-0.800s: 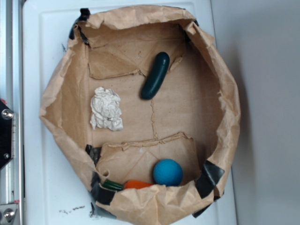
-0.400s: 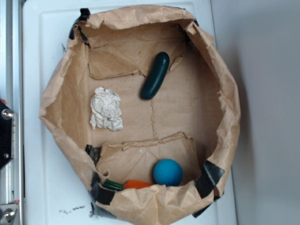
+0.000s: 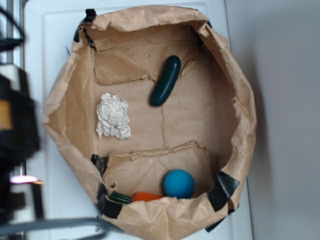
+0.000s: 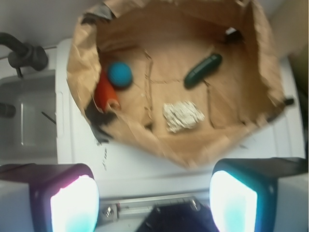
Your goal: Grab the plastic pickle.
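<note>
Seen from the wrist, the claw (image 4: pixel 154 203) stands wide open over the white bench (image 4: pixel 159 166), outside the paper bag (image 3: pixel 240 100) and holding nothing. Inside the bag, from left to right, lie a crumpled white paper (image 3: pixel 113 116), then the plastic pickle (image 3: pixel 166 80) on the bag floor near the far wall. The blue ball (image 3: pixel 179 183) rests near the front rim, well apart from the pickle.

A white tabletop (image 3: pixel 55 200) sits against a plain grey surface (image 3: pixel 285 120), under even, soft light.
</note>
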{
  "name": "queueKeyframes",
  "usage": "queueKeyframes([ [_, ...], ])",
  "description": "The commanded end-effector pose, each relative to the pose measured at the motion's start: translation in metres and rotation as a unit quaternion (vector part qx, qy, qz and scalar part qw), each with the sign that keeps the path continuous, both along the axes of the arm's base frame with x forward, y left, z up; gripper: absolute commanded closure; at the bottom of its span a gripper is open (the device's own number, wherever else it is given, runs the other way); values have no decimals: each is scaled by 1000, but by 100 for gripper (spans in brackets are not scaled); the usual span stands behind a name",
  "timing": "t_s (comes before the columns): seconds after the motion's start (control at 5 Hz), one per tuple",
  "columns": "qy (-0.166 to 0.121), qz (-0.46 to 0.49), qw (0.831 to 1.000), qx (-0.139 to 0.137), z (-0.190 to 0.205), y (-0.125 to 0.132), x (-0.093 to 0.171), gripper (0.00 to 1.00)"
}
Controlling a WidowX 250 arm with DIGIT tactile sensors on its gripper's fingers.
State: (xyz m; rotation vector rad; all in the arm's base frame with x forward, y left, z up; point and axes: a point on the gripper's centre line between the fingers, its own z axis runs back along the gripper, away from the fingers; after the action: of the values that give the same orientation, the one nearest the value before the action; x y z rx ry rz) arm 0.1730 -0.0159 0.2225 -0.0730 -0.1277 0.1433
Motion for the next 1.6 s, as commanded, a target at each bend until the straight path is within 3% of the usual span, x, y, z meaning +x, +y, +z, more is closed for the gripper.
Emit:
queueKeyframes([
  [0.0, -4, 93, 995, -41, -32, 22, 43, 0],
  [0.2, -2, 129, 990, -61, -40, 29, 47, 0],
  [1.0, -2, 129, 990, -61, -40, 29, 47, 0],
  [1.2, -34, 164, 984, -62, -56, 38, 49, 0],
  [1.4, -60, 206, 976, -42, -80, 45, 71, 0],
])
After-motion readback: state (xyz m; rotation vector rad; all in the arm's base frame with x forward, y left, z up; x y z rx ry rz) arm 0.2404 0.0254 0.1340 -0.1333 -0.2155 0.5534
